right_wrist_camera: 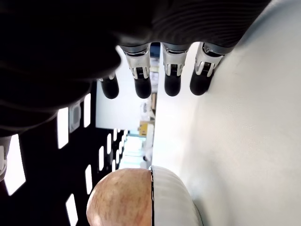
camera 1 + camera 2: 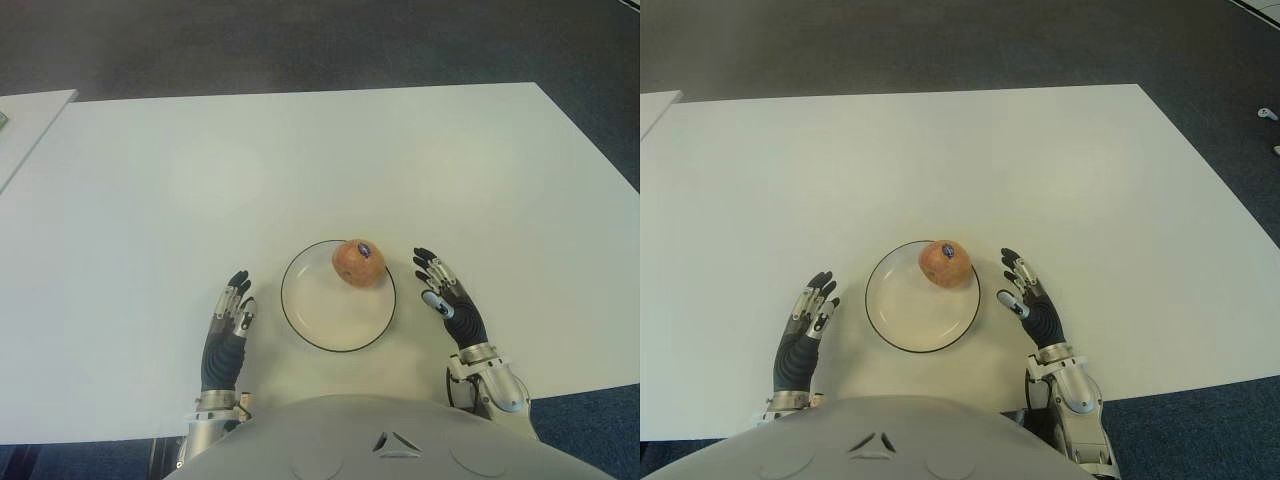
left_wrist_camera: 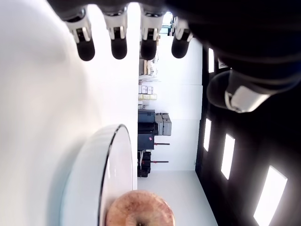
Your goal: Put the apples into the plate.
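One reddish-orange apple (image 2: 358, 262) sits inside the white, dark-rimmed plate (image 2: 320, 315), near its far right rim. The plate stands on the white table (image 2: 300, 160) close to my body. My left hand (image 2: 231, 309) shows just left of the plate, fingers straight and holding nothing. My right hand (image 2: 437, 283) shows just right of the plate, fingers extended and also empty. The apple (image 3: 139, 208) and plate rim (image 3: 103, 179) appear in the left wrist view beyond my fingertips (image 3: 117, 47). In the right wrist view the apple (image 1: 121, 198) shows beside the plate rim (image 1: 171, 197).
A second white table's corner (image 2: 30, 115) sits at the far left. Dark carpet (image 2: 300, 40) lies beyond the far edge of the table. A small pale object (image 2: 1267, 113) lies on the floor at the far right.
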Controlling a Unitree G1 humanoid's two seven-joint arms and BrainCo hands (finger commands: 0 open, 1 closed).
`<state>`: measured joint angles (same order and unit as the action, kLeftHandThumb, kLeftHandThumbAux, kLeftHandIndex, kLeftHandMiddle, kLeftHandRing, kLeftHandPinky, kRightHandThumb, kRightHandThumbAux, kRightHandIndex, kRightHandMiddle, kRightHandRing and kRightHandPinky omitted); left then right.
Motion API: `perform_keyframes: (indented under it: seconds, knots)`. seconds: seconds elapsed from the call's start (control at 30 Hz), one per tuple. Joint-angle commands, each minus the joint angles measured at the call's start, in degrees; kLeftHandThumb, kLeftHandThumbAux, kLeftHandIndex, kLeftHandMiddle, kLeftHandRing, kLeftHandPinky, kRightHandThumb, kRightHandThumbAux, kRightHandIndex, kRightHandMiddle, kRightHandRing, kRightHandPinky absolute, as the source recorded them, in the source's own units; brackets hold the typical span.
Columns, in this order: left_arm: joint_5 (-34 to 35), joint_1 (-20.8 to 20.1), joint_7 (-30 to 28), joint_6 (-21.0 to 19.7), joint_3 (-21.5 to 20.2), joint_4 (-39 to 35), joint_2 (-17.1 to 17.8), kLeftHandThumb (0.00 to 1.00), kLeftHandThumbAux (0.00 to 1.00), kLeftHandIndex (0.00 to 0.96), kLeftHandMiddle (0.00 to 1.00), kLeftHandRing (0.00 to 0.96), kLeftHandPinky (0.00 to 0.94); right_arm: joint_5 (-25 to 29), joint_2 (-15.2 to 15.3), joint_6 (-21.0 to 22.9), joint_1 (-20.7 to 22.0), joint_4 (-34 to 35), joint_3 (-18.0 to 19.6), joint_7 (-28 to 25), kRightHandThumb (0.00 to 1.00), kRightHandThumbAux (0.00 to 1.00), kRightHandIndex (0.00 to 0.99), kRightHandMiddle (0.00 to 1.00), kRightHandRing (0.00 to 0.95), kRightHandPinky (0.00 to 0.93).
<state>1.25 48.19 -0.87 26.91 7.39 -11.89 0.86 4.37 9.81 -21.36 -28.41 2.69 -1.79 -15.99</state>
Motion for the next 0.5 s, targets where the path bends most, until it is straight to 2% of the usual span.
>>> perform_keyframes:
  seconds: [0.03,0.5]
  knots:
    - [0.61,-0.09,-0.92,-0.75,-0.41,-0.14,0.65,0.005,0.403,0.000,0.000,0.000,0.000,2.14,-0.93,4.33,-0.08,-0.68,-1.27,-1.08,0.057,0.406,0.000,0.000,0.000,0.000]
    - [2.74,-0.29,-1.54,-0.68,-0.88,-0.65,0.74,0.014,0.421,0.000,0.000,0.000,0.000,3.24,-4.17,2.98,0.75,-4.04,-1.60,0.27,0.082,0.460,0.000,0.000,0.000,0.000]
